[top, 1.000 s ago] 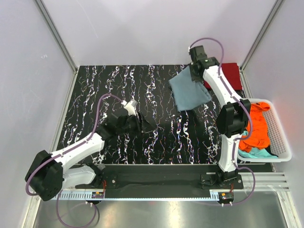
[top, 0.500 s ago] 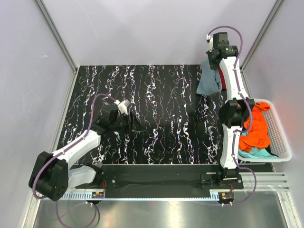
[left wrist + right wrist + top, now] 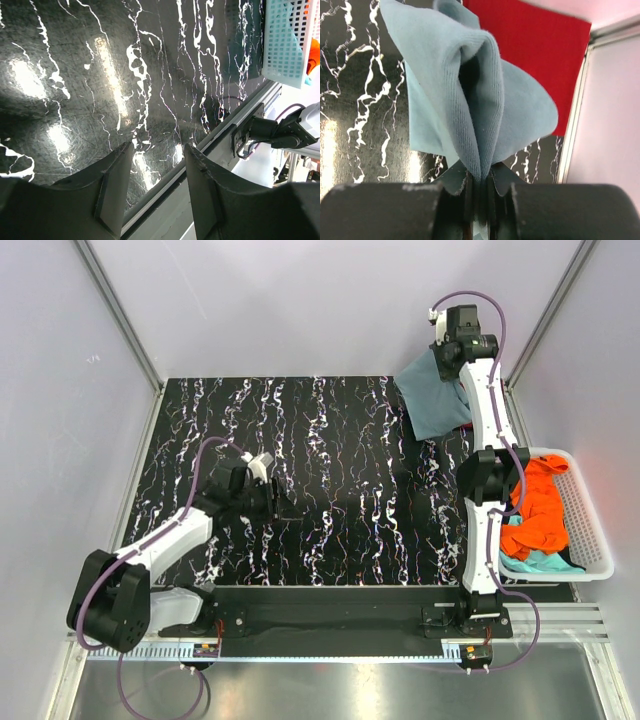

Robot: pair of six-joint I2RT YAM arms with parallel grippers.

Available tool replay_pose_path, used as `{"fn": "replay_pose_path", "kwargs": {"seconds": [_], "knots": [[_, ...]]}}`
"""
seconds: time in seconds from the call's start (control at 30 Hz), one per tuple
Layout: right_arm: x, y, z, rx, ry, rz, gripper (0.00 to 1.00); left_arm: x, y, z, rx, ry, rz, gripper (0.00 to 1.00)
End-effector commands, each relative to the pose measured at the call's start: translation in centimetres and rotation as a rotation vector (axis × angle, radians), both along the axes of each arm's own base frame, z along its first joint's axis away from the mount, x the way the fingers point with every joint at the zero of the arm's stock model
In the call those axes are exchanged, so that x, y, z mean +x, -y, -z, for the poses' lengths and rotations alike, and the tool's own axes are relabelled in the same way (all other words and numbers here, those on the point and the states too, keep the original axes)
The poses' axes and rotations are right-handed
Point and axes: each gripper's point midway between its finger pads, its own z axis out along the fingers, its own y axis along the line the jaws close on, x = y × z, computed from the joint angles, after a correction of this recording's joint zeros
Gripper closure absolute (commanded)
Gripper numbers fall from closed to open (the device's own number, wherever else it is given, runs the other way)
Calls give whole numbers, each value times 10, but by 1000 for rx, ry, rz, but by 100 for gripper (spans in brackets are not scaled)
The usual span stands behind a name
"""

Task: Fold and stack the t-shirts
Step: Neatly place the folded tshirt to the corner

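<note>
Table [image 3: 330, 430]: black surface with white marble-like veining, glossy, reflecting the lights in the left wrist view. At 1 o'clock, in the far right corner, a dark red t-shirt [image 3: 535, 55] lies flat on it. A grey-blue t-shirt [image 3: 435, 405] overlaps that corner; contact with the surface cannot be told. At 4 o'clock, a white slatted basket [image 3: 590, 530] stands at the right edge.

Right pincer [image 3: 480, 181] carried grey-blue shirt [image 3: 435, 402] rearward (rightward too).
</note>
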Motion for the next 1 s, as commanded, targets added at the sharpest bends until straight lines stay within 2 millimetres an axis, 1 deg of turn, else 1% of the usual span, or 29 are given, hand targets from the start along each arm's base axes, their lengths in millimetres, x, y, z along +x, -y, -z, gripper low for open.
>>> {"fn": "replay_pose_path", "kwargs": {"seconds": [0.0,0.07,0.1,0.23,0.3,0.33,0.37,0.43,0.47,0.6,0.63,0.7,0.77,0.8,0.87,0.9,0.97], "knots": [[22,1,-50,-13,176,-47,100,10,7,-19,-35,50,40,50],[26,5,-53,-30,193,-48,100,9,7,-18,-35,43,40,50],[27,12,-54,-32,197,-39,100,8,7,-16,-32,37,39,50],[35,22,-55,-35,221,-43,100,4,5,-8,-18,19,40,51],[38,27,-59,-38,240,-45,100,3,4,-4,-12,9,40,51],[40,34,-61,-33,252,-39,100,4,4,-3,-10,5,37,51],[42,30,-62,-16,260,-59,100,4,4,-2,-8,0,37,51],[45,45,-60,-8,268,-45,100,6,4,1,-4,-7,37,51],[47,51,-58,-5,267,-40,100,7,5,0,-6,-7,39,51],[54,60,-43,14,256,-36,100,10,5,4,3,-20,34,51],[58,63,-38,15,256,-32,100,10,5,8,7,-31,34,51],[62,72,-29,14,252,-22,100,10,6,9,7,-40,37,52],[70,77,-23,9,266,-28,100,9,6,11,10,-43,38,52],[77,83,-15,3,275,-26,100,9,6,11,11,-46,38,52],[83,92,-8,-16,283,-27,100,9,5,14,14,-54,37,52],[89,102,2,-21,285,-18,100,8,5,14,13,-56,38,52],[94,114,10,-18,292,-6,100,9,6,16,14,-65,40,52]]}}
